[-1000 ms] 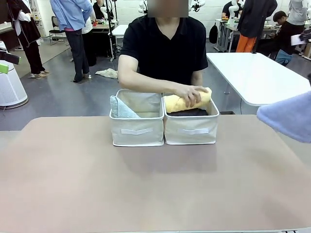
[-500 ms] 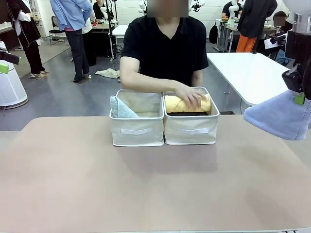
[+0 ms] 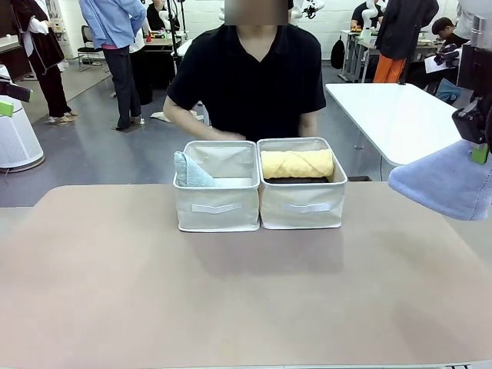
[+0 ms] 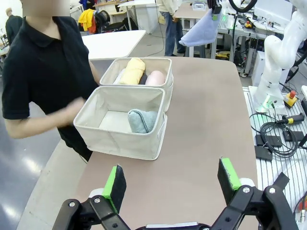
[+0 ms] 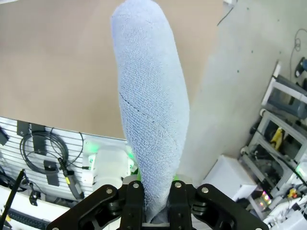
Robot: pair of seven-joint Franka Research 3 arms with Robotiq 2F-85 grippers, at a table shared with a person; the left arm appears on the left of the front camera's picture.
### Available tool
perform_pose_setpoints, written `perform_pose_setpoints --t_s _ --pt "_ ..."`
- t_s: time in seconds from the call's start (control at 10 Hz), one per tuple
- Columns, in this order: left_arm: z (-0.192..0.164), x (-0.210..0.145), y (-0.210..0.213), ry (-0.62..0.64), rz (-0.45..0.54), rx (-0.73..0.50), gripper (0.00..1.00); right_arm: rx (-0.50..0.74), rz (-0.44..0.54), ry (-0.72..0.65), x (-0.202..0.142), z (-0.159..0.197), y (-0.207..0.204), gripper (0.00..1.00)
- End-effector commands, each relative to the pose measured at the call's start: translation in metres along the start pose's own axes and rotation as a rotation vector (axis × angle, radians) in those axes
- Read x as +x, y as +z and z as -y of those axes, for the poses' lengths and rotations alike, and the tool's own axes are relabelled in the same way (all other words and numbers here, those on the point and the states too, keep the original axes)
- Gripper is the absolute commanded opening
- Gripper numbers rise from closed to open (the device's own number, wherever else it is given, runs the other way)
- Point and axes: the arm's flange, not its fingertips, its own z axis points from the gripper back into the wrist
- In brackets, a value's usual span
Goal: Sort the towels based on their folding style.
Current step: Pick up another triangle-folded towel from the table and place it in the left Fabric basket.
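Observation:
My right gripper (image 3: 478,146) hangs at the far right above the table edge, shut on a lavender-blue cone-folded towel (image 3: 450,183) that droops below it. In the right wrist view the same towel (image 5: 151,105) stands up from between the shut fingers of the right gripper (image 5: 156,203). A pale mint folded towel (image 3: 191,171) leans in the left beige bin (image 3: 200,219). A yellow rolled towel (image 3: 297,164) lies on a dark one (image 3: 301,180) in the right bin (image 3: 304,219). A pink roll (image 4: 154,78) sits beside the yellow one (image 4: 132,71). My left gripper (image 4: 172,179) is open and holds nothing.
The person in a black shirt stands behind the bins, one hand (image 3: 206,132) just behind the left bin. A white table (image 3: 400,115) stands at the back right. The brown tabletop (image 3: 246,292) spreads in front of the bins.
The person's hand has let go of the yellow roll and drawn back behind the bins. My right gripper with the blue towel came further into view from the right, then held almost still.

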Motion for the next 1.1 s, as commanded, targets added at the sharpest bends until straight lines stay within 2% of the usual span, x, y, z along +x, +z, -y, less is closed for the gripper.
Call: perform_pose_setpoints --t_s 0.0,0.2,0.3,0.5,0.7,1.0 --pt "0.001 0.000 0.001 -0.004 0.013 -0.004 1.00 -0.008 0.050 0.122 -0.002 -0.015 0.025 0.18" --pt "0.001 0.000 0.001 -0.004 0.013 -0.004 1.00 -0.185 0.108 0.250 0.006 -0.054 0.091 0.18" --pt "0.001 0.000 0.001 -0.004 0.013 -0.004 1.00 -0.206 0.135 0.409 0.017 -0.069 0.136 0.18" --pt "0.001 0.000 0.001 -0.004 0.013 -0.004 1.00 -0.269 0.111 0.674 0.042 -0.109 0.180 0.18" --pt "0.001 0.000 0.001 -0.004 0.013 -0.004 1.00 -0.306 0.116 0.902 0.079 -0.164 0.186 0.18" --pt "0.001 0.000 0.001 -0.004 0.013 -0.004 1.00 -0.275 0.199 1.029 0.140 -0.223 0.160 0.18"
